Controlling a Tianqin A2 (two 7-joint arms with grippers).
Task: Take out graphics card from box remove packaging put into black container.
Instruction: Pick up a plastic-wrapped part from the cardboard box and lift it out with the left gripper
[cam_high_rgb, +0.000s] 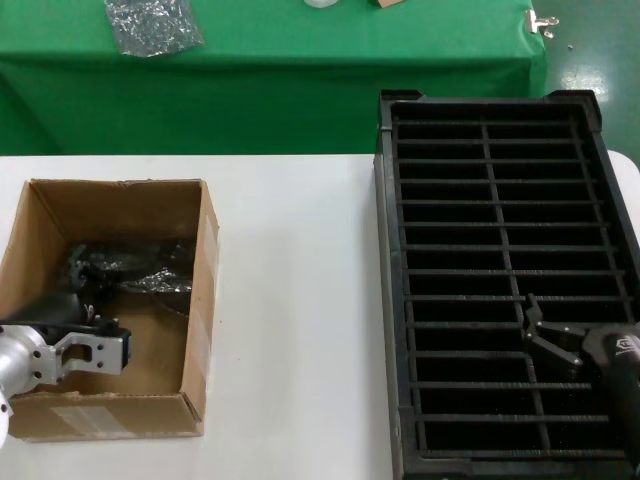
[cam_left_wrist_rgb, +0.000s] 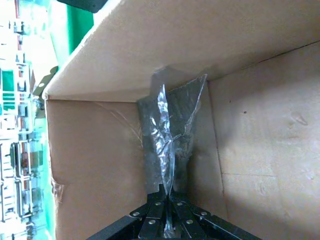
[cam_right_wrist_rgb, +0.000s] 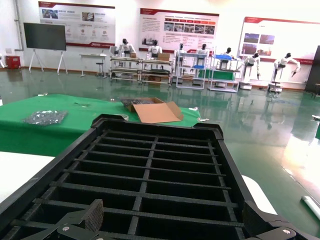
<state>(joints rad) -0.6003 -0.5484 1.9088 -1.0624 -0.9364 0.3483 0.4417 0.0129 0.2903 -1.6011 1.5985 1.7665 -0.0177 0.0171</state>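
At lower left of the head view, the left gripper (cam_high_rgb: 78, 290) reaches into the brown cardboard box (cam_high_rgb: 205, 290), its jaws pinching a crinkled fold of the shiny translucent bag (cam_left_wrist_rgb: 170, 145). That bag stands against the plain inner corner, a dark card (cam_high_rgb: 130, 262) wrapped within. At lower right, the right gripper (cam_high_rgb: 545, 330) hovers over the ribbed black tray (cam_high_rgb: 387, 300), jaws spread. A crumpled silvery bag (cam_high_rgb: 152, 24) lies on the green cloth (cam_high_rgb: 300, 60) at upper left.

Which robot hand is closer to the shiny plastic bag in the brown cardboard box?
The left gripper. It is inside the brown cardboard box, pinching the grey shiny plastic bag. The right gripper hovers over the black slotted tray, far away.
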